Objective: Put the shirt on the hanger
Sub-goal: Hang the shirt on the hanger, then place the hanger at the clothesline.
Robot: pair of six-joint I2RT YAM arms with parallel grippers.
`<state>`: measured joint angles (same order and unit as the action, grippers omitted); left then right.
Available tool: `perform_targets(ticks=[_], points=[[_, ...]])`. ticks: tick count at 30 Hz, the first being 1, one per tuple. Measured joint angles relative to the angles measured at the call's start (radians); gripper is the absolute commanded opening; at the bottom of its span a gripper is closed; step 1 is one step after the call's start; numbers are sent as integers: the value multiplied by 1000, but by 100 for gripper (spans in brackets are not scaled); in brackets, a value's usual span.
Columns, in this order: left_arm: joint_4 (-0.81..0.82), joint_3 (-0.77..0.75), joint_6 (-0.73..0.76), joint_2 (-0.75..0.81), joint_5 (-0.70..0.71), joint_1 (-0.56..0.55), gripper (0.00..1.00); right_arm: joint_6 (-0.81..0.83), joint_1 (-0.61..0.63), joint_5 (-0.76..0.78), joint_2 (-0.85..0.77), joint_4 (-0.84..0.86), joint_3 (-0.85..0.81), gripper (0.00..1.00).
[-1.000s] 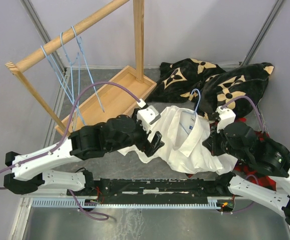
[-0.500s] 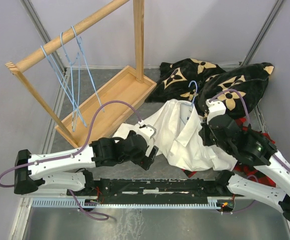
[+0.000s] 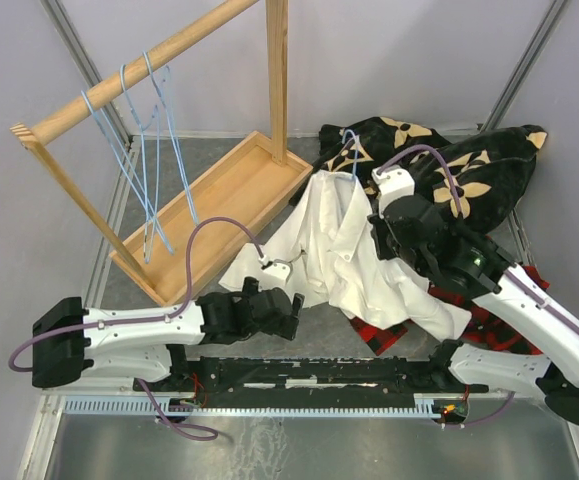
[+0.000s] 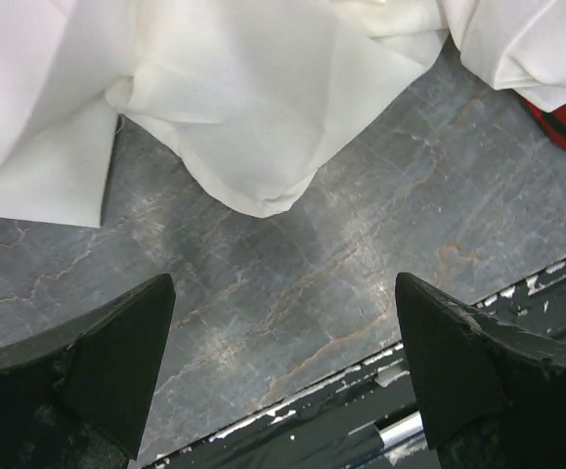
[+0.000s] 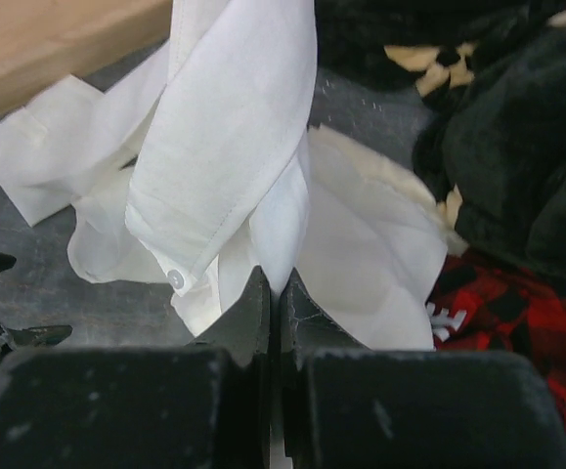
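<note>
The cream-white shirt (image 3: 329, 230) hangs lifted over the middle of the table, its tails trailing on the surface. The light-blue hanger's hook (image 3: 350, 138) sticks up out of the collar; the rest of the hanger is hidden inside the shirt. My right gripper (image 3: 374, 232) is shut on a fold of the shirt (image 5: 234, 147), its fingertips (image 5: 258, 293) pinching the cloth. My left gripper (image 3: 291, 305) is open and empty, low over the grey table (image 4: 292, 283), just in front of the shirt's hem (image 4: 243, 98).
A wooden rack (image 3: 144, 75) with several more blue hangers (image 3: 149, 150) stands at the back left on its tray base (image 3: 224, 190). A black flowered blanket (image 3: 469, 170) lies at the back right. A red plaid garment (image 3: 494, 305) lies under the right arm.
My right gripper has raised the shirt and carried it back and left, the hanger hook going with it. My left arm has drawn back toward the near edge, away from the shirt.
</note>
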<state>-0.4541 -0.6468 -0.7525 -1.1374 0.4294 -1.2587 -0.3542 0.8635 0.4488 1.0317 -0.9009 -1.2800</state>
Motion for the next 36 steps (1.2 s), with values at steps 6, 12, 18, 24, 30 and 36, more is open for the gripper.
perform_targets(ticks=[6, 12, 18, 24, 30, 36], points=[[38, 66, -33, 84, 94, 0, 99, 146, -17, -61, 120, 86, -150, 0], [45, 123, -35, 171, 121, 1, 99, 224, -128, -206, 257, 140, -346, 0], [39, 134, -35, 228, 131, 1, 99, 240, -253, -379, 396, 158, -537, 0], [28, 134, -35, 239, 150, 1, 99, 252, -290, -528, 564, 169, -776, 0], [-18, 134, -34, 246, 166, 1, 99, 239, -316, -626, 686, 194, -948, 0], [-47, 119, -11, 261, 171, 1, 100, 201, -339, -681, 756, 259, -1003, 0]])
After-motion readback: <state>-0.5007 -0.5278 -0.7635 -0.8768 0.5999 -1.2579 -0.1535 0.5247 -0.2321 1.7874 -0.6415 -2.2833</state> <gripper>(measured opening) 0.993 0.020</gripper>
